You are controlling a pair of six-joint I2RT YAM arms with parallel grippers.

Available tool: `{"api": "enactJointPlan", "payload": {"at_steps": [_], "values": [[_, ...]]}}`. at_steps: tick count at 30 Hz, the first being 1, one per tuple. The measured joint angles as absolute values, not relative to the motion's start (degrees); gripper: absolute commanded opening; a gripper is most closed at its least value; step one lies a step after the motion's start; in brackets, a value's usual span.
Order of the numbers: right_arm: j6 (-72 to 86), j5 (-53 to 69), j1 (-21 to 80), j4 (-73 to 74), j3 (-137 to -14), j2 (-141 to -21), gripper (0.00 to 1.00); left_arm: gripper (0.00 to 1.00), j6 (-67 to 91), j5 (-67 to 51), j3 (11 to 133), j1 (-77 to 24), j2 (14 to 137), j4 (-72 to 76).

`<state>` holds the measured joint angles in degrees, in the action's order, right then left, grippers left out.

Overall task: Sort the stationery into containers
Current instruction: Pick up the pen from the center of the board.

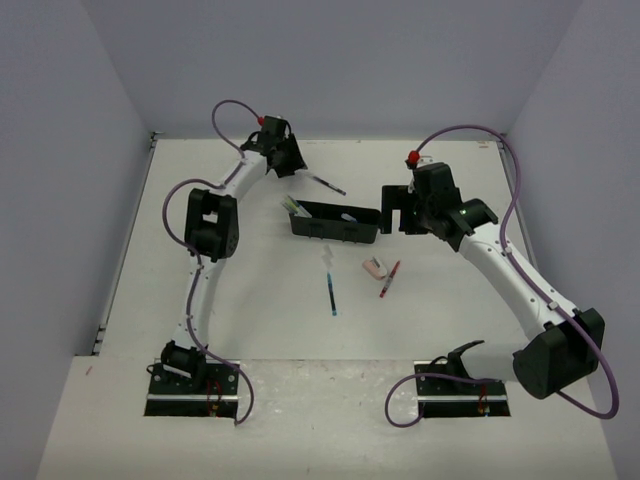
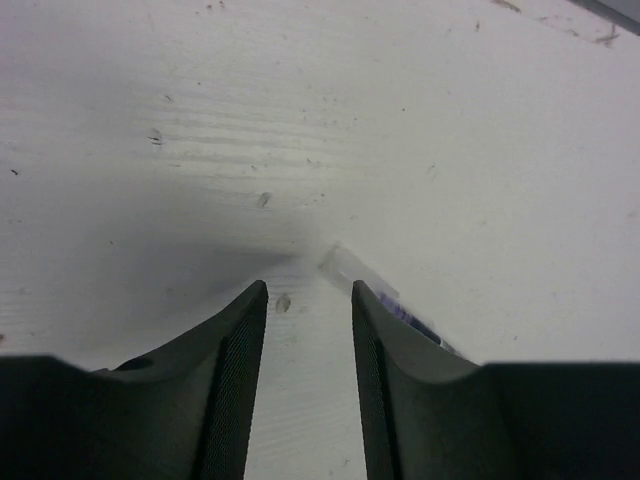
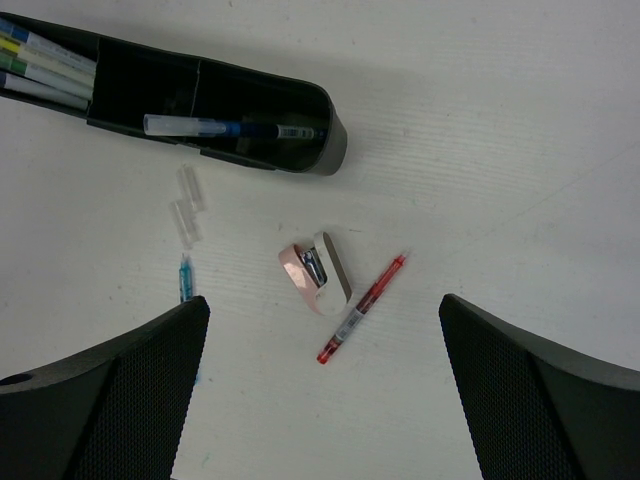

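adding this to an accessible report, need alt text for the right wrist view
The right gripper, jaws wide open, hovers above a white table where a pinkish stapler and a red pen lie close together, with a blue pen further left in the view. Beyond them a black tray holds several pens.

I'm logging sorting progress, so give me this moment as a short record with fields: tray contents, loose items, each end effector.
container: black organizer tray
in tray: bundle of pens in one end compartment; single pen lying toward the other end
loose on table: blue pen, red pen, stapler, clear-capped pen, two small clear pieces
left end effector: open, low over the table, clear-capped pen beside one finger, not between them
right end effector: open wide, above stapler and red pen
unsorted: six items
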<state>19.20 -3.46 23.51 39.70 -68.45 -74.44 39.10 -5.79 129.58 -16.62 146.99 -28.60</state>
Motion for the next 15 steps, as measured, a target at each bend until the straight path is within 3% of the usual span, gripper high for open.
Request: {"api": "enactJointPlan", "payload": {"at_steps": [4, 15], "values": [[19.02, -3.44, 23.51, 39.7, -68.53, -74.98, 0.99, 0.73, 39.32, -5.7, 130.14, -17.84, 145.89, -27.19], [18.15, -3.51, 23.51, 39.59, -68.42, -74.08, 0.99, 0.76, 36.24, 0.75, 131.5, -23.49, 147.31, -25.65]]}}
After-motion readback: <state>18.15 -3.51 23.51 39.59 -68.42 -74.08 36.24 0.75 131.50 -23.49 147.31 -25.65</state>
